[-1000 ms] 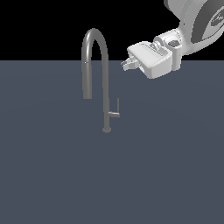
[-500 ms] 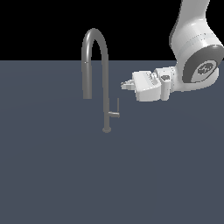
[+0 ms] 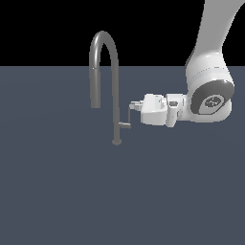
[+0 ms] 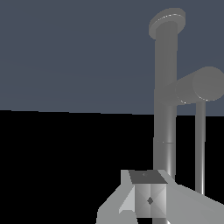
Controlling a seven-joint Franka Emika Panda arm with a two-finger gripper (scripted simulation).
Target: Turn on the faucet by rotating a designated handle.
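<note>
The faucet is a tall grey gooseneck standing on a small round base, with its spout arching toward the exterior view's left. The handle is a short stub low on the stem with a thin rod rising from it. My white gripper reaches in level from the exterior view's right, and its tips are right at the top of the rod. In the wrist view the fingers are pressed together with nothing between them. There the handle's rod runs beside them, next to the faucet stem. Whether they touch it I cannot tell.
A flat dark grey-blue surface spreads all around the faucet base. My white arm comes down from the upper part of the exterior view's right.
My gripper has dropped and moved toward the exterior view's left, from up beside the spout's arch to the handle's rod. The faucet and handle look unmoved.
</note>
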